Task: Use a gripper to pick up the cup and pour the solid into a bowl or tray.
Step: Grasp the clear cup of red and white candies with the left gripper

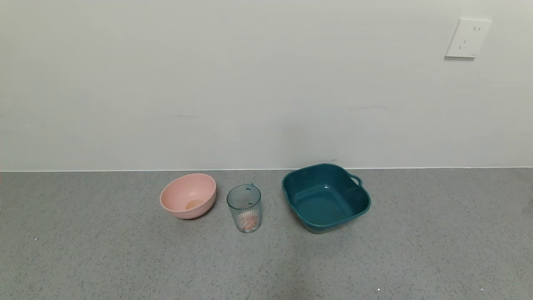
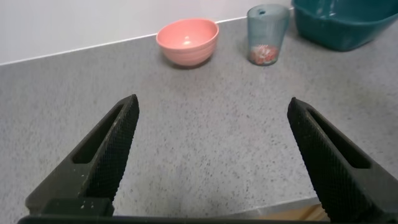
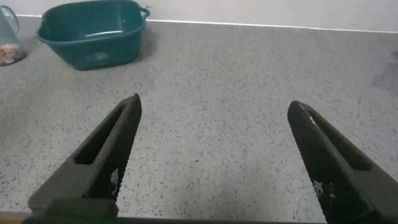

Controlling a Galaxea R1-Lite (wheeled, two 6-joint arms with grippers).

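Note:
The clear blue-green cup (image 1: 244, 207) stands upright on the grey counter, with the orange-pink and whitish solid (image 1: 247, 222) heaped in its bottom. The pale pink bowl (image 1: 188, 196) sits just to its left. In the left wrist view the cup (image 2: 268, 35), the solid (image 2: 264, 54) and the bowl (image 2: 187, 41) lie far ahead of my left gripper (image 2: 212, 109), which is open and empty near the counter's front edge. My right gripper (image 3: 214, 106) is open and empty over bare counter; the cup (image 3: 7, 38) shows at that view's edge. Neither gripper shows in the head view.
A dark teal squarish handled tub (image 1: 325, 197) sits right of the cup; it also shows in the left wrist view (image 2: 345, 23) and the right wrist view (image 3: 93, 33). A white wall with a socket (image 1: 467, 38) backs the counter.

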